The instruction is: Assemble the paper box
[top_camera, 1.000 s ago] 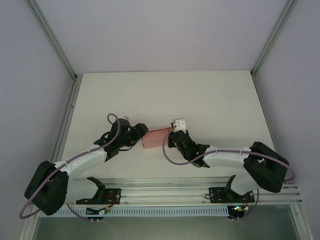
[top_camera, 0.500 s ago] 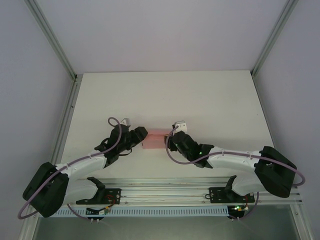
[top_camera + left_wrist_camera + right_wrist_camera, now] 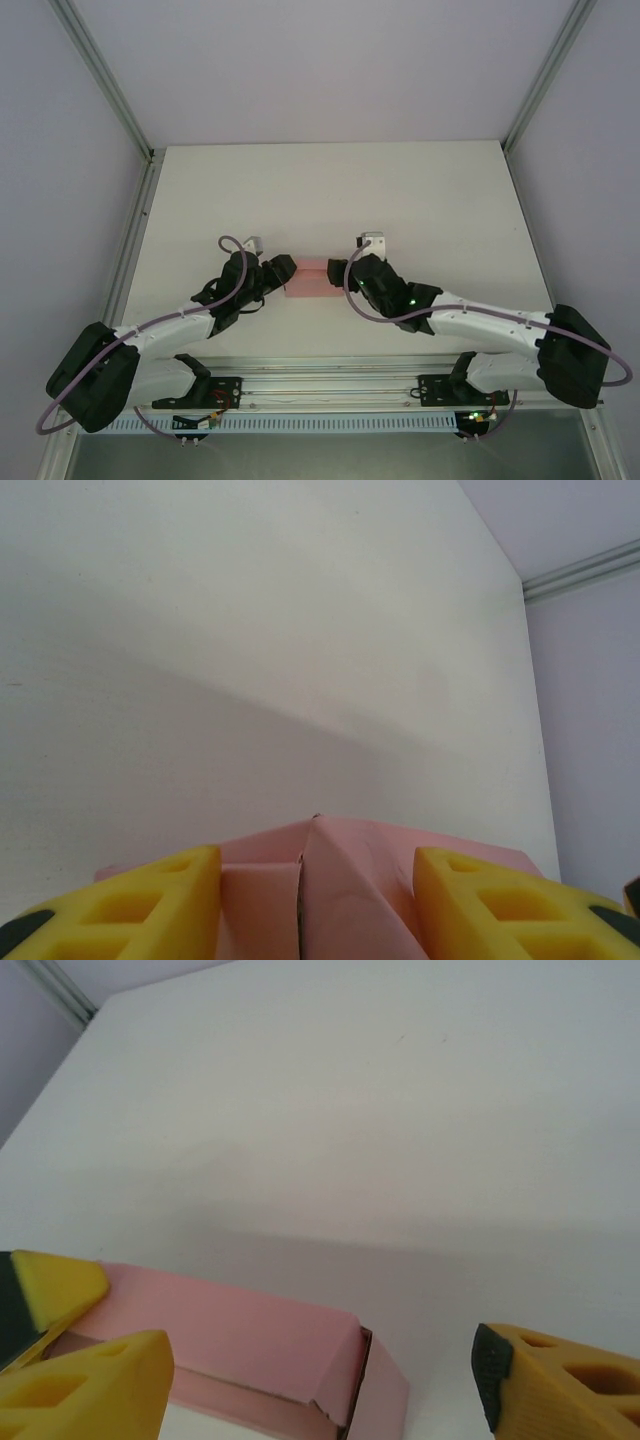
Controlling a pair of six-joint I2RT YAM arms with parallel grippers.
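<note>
The paper box (image 3: pixel 312 279) is a small, low pink box lying on the white table (image 3: pixel 330 190) between my two grippers. My left gripper (image 3: pixel 284 273) holds its left end. In the left wrist view the yellow fingers (image 3: pixel 150 905) press both sides of the box (image 3: pixel 350 900), whose folded end flaps meet at a seam. My right gripper (image 3: pixel 346 276) stands open at the box's right end. In the right wrist view the box (image 3: pixel 240 1335) lies between that gripper's (image 3: pixel 322 1360) wide-spread fingers, with a clear gap to the right finger (image 3: pixel 560 1385).
Another yellow fingertip with a black pad (image 3: pixel 45 1295), apparently the left gripper's, shows at the box's far end. Aluminium frame rails (image 3: pixel 100 70) run along the table's left and right sides, with grey walls beyond. The metal base rail (image 3: pixel 330 385) lies along the near edge.
The right gripper has opened and let go of the box's right end, and its arm has shifted right. The box has stayed in the same place on the table.
</note>
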